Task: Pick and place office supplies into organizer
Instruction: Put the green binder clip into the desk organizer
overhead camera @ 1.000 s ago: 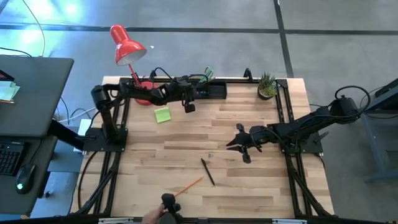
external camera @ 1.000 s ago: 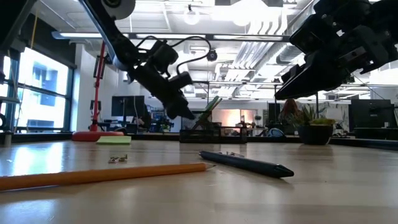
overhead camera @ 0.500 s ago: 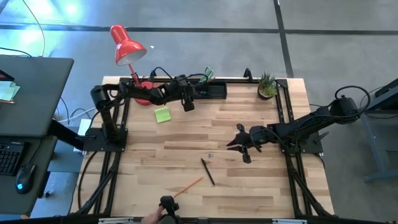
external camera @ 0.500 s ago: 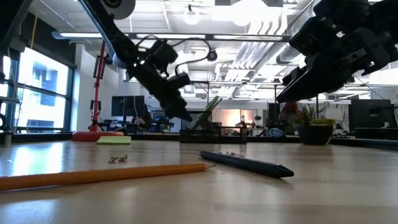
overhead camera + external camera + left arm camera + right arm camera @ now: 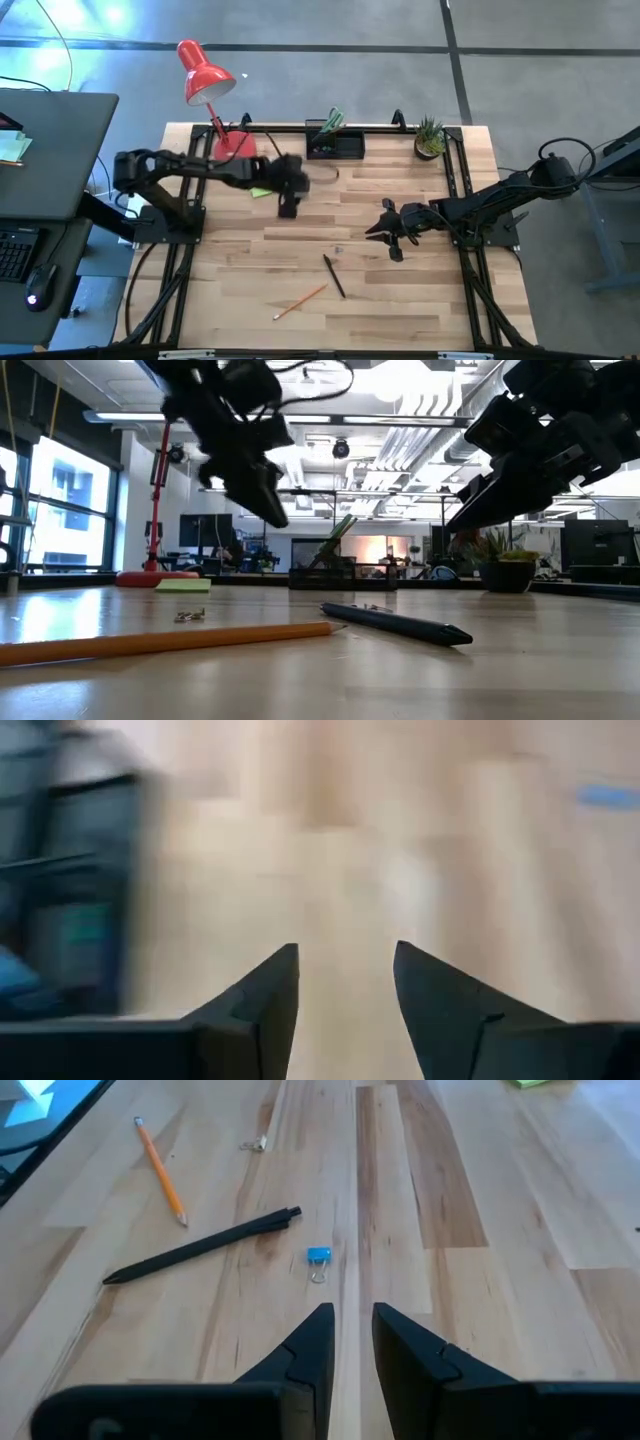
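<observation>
The black organizer (image 5: 336,146) stands at the table's far edge, with green-handled scissors (image 5: 333,120) sticking up out of it. An orange pencil (image 5: 300,299) and a dark pen (image 5: 334,276) lie flat toward the near edge, with a small blue clip (image 5: 318,1258) just beyond them. The lime sticky-note pad (image 5: 182,585) lies flat near the lamp. My left gripper (image 5: 288,208) hovers open over bare wood, nearer than the organizer. My right gripper (image 5: 373,229) hangs above the table's right half, pointing at the clip and pen, with its fingers a narrow gap apart.
A red desk lamp (image 5: 205,72) stands at the far left corner and a small potted plant (image 5: 430,136) at the far right. A small metal clip (image 5: 188,616) lies near the pencil. Black frame rails run along the table's left and right sides.
My left gripper has swung away from the organizer toward the near edge and now hangs over the table's middle left, its arm folded back to the left. A hand with a dark object at the near edge has gone from view.
</observation>
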Motion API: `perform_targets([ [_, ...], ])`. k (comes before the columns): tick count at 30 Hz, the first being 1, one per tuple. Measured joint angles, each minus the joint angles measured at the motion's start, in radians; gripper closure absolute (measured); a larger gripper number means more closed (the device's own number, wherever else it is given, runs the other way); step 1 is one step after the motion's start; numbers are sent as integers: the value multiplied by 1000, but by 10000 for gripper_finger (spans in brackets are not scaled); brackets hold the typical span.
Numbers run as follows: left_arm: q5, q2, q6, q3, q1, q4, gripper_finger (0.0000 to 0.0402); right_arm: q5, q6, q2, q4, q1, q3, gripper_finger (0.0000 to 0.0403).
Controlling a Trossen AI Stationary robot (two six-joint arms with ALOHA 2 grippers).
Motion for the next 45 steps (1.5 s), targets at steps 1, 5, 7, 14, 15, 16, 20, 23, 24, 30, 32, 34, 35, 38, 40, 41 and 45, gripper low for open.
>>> perform_targets([
  [1,29,-3,1,0,-32,-37,258,0,4,0,-1,0,0,336],
  [5,68,0,4,-1,-171,-160,274,-2,7,0,-3,0,0,336],
  [7,59,10,-32,-1,-240,-185,282,-3,19,0,-1,0,0,336],
  [14,41,22,-131,-1,-435,-185,305,1,56,0,15,0,0,336],
  [15,24,32,-128,0,-456,-175,308,5,56,0,16,0,0,336],
  [16,5,42,-114,0,-477,-173,311,17,56,0,19,0,0,336],
  [20,-18,78,29,-2,-542,-168,324,30,56,0,27,0,0,336],
  [23,-85,112,153,-2,-578,-135,331,30,56,0,35,0,0,336],
  [24,-98,121,197,-2,-584,-116,332,30,56,0,36,0,0,336],
  [30,-78,179,387,-1,-583,-76,321,31,56,0,40,0,0,336],
  [32,-79,200,430,-1,-573,-84,311,31,56,0,36,0,0,336],
  [34,-79,216,456,-2,-571,-73,300,31,56,5,36,0,0,336],
  [35,-79,224,473,1,-570,-67,295,31,56,5,30,0,0,336],
  [38,-87,227,514,1,-565,-59,281,28,56,16,27,0,0,336],
  [40,-91,227,532,0,-565,-52,273,24,56,24,33,0,0,336],
  [41,-91,227,540,0,-565,-46,270,23,56,27,29,0,1,336],
  [45,-78,230,583,-1,-574,-12,264,23,52,26,28,0,0,336],
])
